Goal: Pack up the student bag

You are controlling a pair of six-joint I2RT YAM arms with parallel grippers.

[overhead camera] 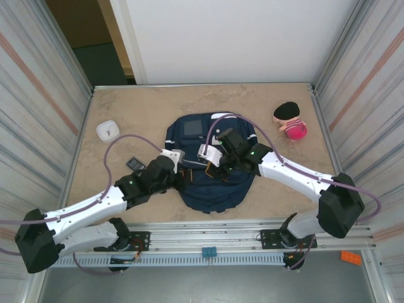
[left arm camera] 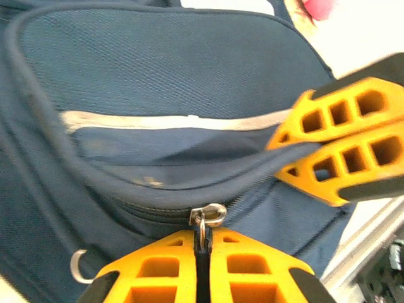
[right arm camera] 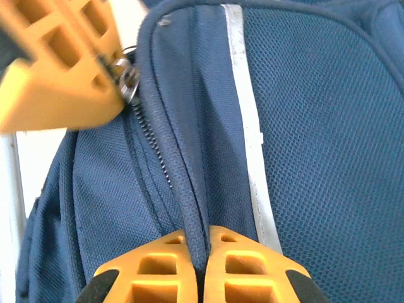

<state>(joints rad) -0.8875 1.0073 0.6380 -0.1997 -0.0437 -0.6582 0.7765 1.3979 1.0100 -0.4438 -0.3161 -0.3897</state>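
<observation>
The navy student bag (overhead camera: 214,183) lies flat mid-table, its window pocket toward the far side. My left gripper (left arm camera: 203,238) is shut on the ring of the silver zipper pull (left arm camera: 208,216) at the bag's left side. My right gripper (right arm camera: 203,243) is shut on the piped fabric seam (right arm camera: 183,189) beside the zipper, next to a white reflective stripe (right arm camera: 246,126). The right gripper's orange fingers (left arm camera: 341,136) appear at the right of the left wrist view, pinching the same seam. In the top view both grippers meet over the bag, left (overhead camera: 183,165) and right (overhead camera: 218,165).
A white square dish (overhead camera: 108,130) sits at the far left of the table. A small black object (overhead camera: 134,164) lies by the left arm. A pink-and-black toy (overhead camera: 290,121) rests at the far right. Metal walls close in both sides.
</observation>
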